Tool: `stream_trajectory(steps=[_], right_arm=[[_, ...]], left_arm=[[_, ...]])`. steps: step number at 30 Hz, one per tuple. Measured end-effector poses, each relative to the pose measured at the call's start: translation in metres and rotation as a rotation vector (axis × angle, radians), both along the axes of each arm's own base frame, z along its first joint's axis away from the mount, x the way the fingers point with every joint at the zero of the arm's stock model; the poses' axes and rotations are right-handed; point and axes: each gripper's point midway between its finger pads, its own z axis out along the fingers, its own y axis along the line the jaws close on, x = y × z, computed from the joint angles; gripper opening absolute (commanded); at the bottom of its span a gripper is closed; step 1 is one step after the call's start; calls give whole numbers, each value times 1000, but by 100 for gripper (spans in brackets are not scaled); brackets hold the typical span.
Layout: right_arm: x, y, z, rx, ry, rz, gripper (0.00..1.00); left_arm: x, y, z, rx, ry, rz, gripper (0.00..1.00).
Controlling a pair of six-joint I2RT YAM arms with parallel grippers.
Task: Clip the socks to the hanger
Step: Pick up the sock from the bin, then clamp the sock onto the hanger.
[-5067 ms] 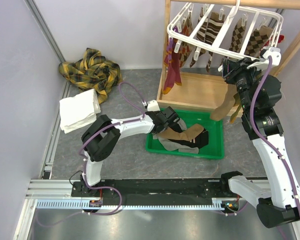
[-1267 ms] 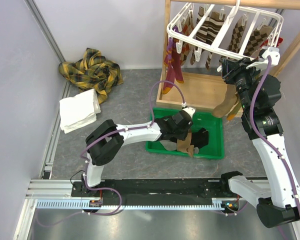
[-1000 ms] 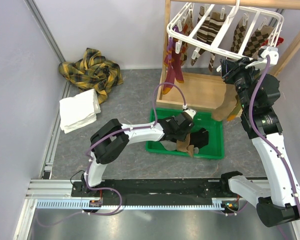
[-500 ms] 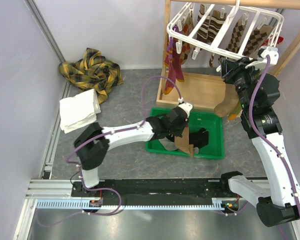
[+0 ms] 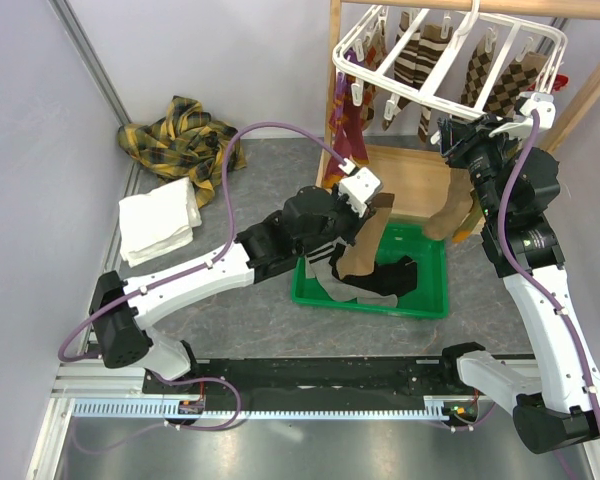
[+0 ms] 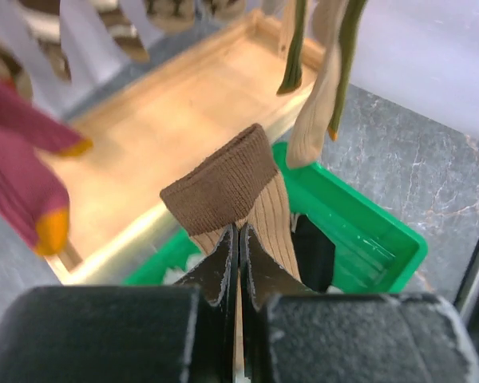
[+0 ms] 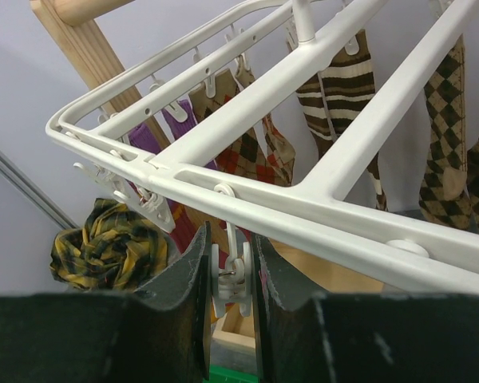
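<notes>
Two grippers checked. Left gripper (image 6: pixel 238 239): jaws pressed together, pinching a tan sock (image 6: pixel 233 187) just below its ribbed brown cuff. In the top view the sock (image 5: pixel 361 250) hangs from the left gripper (image 5: pixel 366 206), with its lower end reaching into the green bin (image 5: pixel 426 300), where more socks lie.

Right gripper (image 7: pixel 230 238): jaws partly closed, one finger on each side of a white clip (image 7: pixel 230 275) dangling from the near bar of the hanger (image 7: pixel 367 128), pinching it. The hanger (image 5: pixel 450 62) hangs from the wooden frame (image 5: pixel 334 90) at the upper right, with socks already clipped to it.

Change noted: half a second ago the left gripper was low over the bin; it now stands higher and nearer the hanger. The right gripper has not moved.
</notes>
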Motion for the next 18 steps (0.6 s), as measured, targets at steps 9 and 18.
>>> stream_trajectory(steps=[9, 18], right_arm=[[-1, 4, 0, -3, -1, 20, 0], [-3, 10, 1, -19, -7, 59, 0]], left_arm=[[6, -17, 57, -6, -218, -126, 2], [33, -45, 78, 17, -366, -222, 2]])
